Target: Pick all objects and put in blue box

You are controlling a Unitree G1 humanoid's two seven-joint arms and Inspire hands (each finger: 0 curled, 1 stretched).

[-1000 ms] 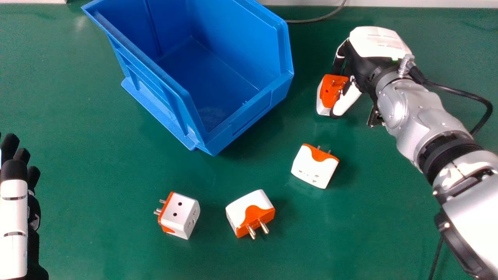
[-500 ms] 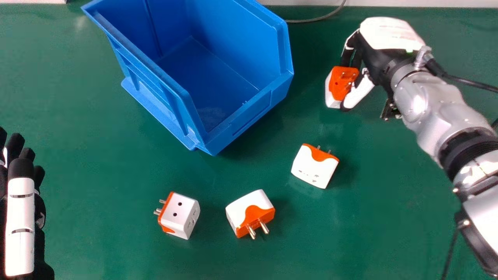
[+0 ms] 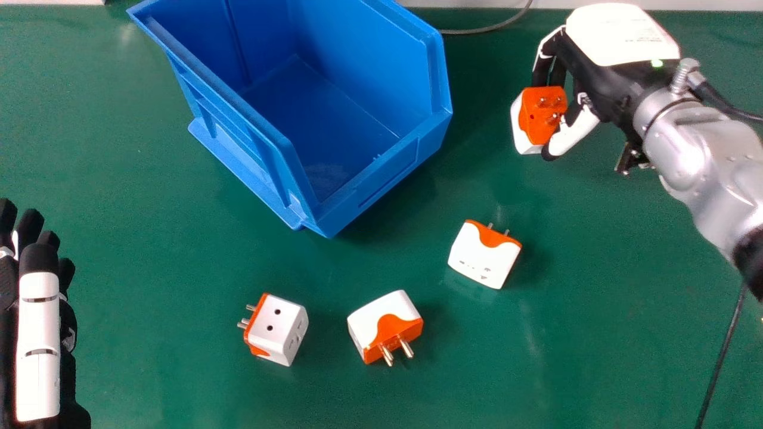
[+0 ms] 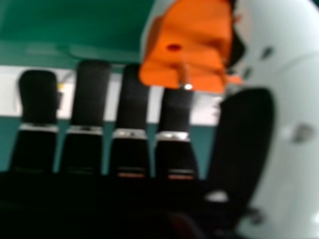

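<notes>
Left hand (image 3: 39, 345) at left edge, over desk (image 3: 161, 268), fingers straight. Blue box (image 3: 381, 179) next, open top. Nearer side of it, three adapters on desk: left one (image 3: 277, 328), middle one (image 3: 384, 325), right one (image 3: 484, 256). Right hand (image 3: 620, 36), right of box, clamped on fourth adapter (image 3: 532, 122), pins up.

you have a lane of bench (image 3: 477, 119) between the blue box (image 3: 381, 179) and the held adapter (image 3: 542, 116) in your right hand (image 3: 608, 77). the box's raised side wall bars you low down, but its top is open. nearer you, 3 obstacles stand apart: the right adapter (image 3: 484, 256), middle adapter (image 3: 384, 328) and left adapter (image 3: 277, 330), with gaps between. you also have broad room between the left adapter and your left hand (image 3: 39, 333).
</notes>
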